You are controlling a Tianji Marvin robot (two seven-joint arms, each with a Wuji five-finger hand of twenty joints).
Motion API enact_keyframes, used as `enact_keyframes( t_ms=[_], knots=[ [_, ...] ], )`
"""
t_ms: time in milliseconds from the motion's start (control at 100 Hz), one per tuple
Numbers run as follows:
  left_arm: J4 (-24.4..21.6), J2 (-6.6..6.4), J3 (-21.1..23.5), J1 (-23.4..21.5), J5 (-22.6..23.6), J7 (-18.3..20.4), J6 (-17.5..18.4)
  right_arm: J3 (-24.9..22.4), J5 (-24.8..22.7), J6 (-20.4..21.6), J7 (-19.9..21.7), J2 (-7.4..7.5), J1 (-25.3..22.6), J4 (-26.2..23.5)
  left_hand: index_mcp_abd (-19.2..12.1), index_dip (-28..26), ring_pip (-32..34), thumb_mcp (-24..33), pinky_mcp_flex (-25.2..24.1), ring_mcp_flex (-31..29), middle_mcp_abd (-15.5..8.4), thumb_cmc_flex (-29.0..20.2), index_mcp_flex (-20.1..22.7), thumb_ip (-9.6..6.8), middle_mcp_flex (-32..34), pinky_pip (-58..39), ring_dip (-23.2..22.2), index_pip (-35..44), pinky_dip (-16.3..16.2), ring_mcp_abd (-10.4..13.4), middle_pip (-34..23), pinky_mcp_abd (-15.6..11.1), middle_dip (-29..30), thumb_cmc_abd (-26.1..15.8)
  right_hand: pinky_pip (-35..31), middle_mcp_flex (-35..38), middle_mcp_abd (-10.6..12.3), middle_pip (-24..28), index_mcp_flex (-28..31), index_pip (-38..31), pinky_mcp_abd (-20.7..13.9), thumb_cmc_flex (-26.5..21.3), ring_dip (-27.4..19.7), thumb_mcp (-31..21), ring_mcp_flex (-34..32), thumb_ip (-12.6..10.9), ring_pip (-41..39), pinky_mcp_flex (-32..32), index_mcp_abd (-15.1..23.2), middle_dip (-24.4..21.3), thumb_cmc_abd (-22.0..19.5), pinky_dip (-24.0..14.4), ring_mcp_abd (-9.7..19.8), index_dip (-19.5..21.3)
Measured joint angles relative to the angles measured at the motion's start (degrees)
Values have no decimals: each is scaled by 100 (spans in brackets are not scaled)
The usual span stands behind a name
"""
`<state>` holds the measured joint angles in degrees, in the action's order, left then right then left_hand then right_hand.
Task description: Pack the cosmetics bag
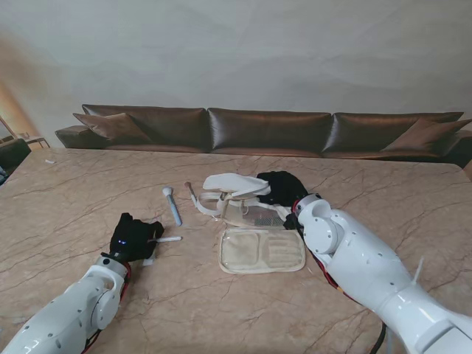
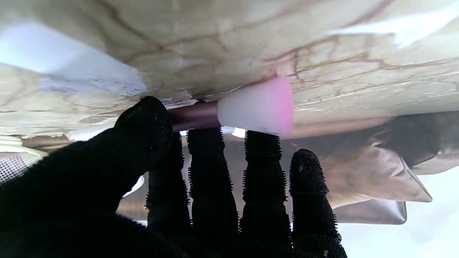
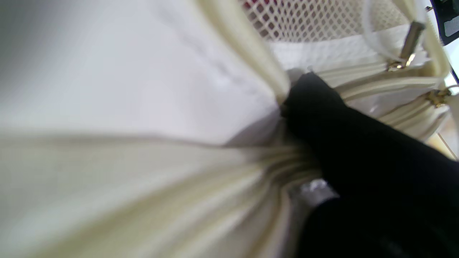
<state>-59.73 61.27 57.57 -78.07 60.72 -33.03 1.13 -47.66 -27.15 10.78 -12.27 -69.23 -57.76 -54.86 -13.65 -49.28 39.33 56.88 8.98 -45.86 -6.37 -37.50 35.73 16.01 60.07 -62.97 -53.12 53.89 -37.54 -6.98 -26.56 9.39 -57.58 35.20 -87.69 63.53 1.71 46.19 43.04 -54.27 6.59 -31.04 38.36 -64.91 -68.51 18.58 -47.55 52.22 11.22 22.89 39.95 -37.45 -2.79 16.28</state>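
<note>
one brush (image 2: pixel 251 111) in left hand (image 1: pixel 135 237), bristles pointing left.

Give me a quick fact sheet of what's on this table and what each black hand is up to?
surface: marble table
bag: white cosmetics bag, lying open, mesh pocket showing
left hand: closed on a makeup brush with a pink-tipped white head, at table level
right hand: gripping the bag's right edge
loose item: a second brush left of the bag, untouched
background: brown sofa
</note>
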Motion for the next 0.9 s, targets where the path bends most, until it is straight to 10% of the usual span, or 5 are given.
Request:
enact_keyframes(
  t_ms=[900],
  knots=[
    [-1252,-117,229,-529,621,161,47,71,48,132,-86,-34,38,98,1,-144,0,-25,4,0,54,15,74,2,161,-1,-139,11,0,0,-7,-1,-97,119,-56,0,0,0,6,0,5,0,33,0,-6,-2,-21,19,0,-1,0,0,-17,0]
  ],
)
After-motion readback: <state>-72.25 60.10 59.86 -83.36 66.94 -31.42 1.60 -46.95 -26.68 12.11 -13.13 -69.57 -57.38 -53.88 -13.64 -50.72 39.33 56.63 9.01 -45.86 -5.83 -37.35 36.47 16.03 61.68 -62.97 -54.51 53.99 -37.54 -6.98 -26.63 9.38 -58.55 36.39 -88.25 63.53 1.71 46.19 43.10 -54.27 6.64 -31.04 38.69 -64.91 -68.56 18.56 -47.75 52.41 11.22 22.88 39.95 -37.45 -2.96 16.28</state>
